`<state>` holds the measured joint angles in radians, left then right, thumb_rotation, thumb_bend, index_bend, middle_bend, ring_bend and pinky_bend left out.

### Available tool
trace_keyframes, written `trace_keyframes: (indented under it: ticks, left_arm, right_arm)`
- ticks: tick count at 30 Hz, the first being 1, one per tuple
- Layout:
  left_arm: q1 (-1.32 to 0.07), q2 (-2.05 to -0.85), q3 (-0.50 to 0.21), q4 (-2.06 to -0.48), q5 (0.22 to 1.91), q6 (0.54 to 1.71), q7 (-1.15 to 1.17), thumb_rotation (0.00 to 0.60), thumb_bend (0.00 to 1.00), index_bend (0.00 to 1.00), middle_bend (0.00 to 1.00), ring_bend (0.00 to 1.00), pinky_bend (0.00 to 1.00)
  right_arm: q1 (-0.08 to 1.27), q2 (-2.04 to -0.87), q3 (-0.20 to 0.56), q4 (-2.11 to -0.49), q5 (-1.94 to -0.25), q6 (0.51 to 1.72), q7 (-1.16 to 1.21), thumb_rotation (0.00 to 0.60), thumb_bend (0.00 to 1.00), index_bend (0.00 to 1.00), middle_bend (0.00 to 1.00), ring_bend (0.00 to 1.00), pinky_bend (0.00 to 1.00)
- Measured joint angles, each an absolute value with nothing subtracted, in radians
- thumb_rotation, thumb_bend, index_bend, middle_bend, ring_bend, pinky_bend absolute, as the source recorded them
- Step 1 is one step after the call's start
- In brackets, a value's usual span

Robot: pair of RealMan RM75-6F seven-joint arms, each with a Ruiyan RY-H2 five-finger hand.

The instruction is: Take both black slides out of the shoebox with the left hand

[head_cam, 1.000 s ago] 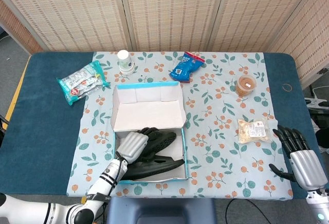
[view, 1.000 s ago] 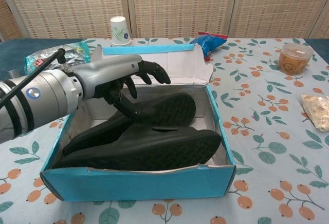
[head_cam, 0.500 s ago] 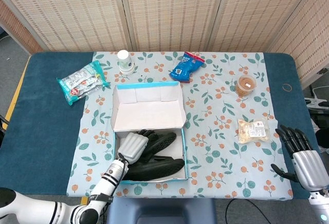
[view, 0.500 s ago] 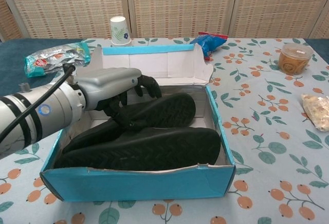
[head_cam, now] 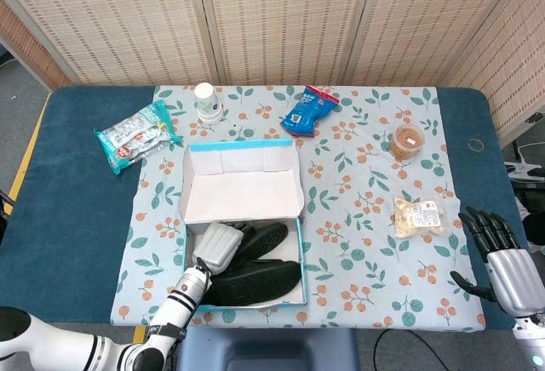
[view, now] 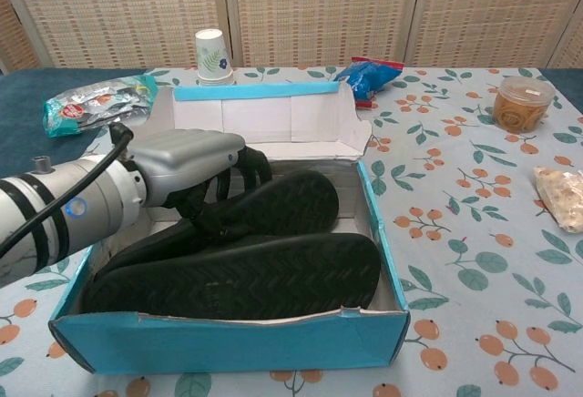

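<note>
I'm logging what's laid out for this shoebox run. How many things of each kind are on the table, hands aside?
Black slides: 2
Shoebox: 1
Paper cups: 2
Snack packets: 3
Lidded tub: 1
Small ring: 1
Total: 10

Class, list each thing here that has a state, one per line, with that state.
shoebox: open, lid folded back.
black slides: both inside the shoebox, soles showing.
left hand: fingers curled onto the rear slide.
right hand: open, holding nothing.
paper cups: upside down.
round tub: lidded.
</note>
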<state>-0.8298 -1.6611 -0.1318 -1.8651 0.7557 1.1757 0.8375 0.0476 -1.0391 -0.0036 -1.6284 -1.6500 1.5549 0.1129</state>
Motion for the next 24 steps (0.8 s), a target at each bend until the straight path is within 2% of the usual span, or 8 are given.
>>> trace_keyframes:
  ticks: [5, 10, 16, 24]
  left_arm:
    - [-0.832, -1.646, -0.132, -1.882, 0.76, 1.165, 0.813, 0.6, 0.54, 0.8, 0.84, 0.63, 0.61]
    - [-0.827, -1.644, -0.129, -1.874, 0.818, 1.159, 0.756, 0.6, 0.69, 0.9, 0.92, 0.68, 0.66]
    - [-0.812, -1.639, -0.116, -1.838, 0.935, 1.136, 0.651, 0.6, 0.78, 0.93, 0.94, 0.69, 0.66]
    - [-0.784, -1.613, -0.094, -1.8, 1.111, 1.121, 0.525, 0.6, 0.79, 0.94, 0.95, 0.69, 0.66]
  right_arm:
    - [0.046, -1.038, -0.003, -1.63, -1.648, 1.555, 0.112, 0.6, 0.1, 0.0, 0.0, 0.0, 0.0]
    - [0.045, -1.037, -0.002, -1.632, -1.646, 1.554, 0.113, 0.6, 0.1, 0.0, 0.0, 0.0, 0.0]
    - [0.045, -1.036, -0.002, -1.634, -1.642, 1.551, 0.115, 0.6, 0.1, 0.0, 0.0, 0.0, 0.0]
    - [0.044, -1.036, -0.001, -1.637, -1.637, 1.548, 0.111, 0.6, 0.1, 0.0, 0.0, 0.0, 0.0]
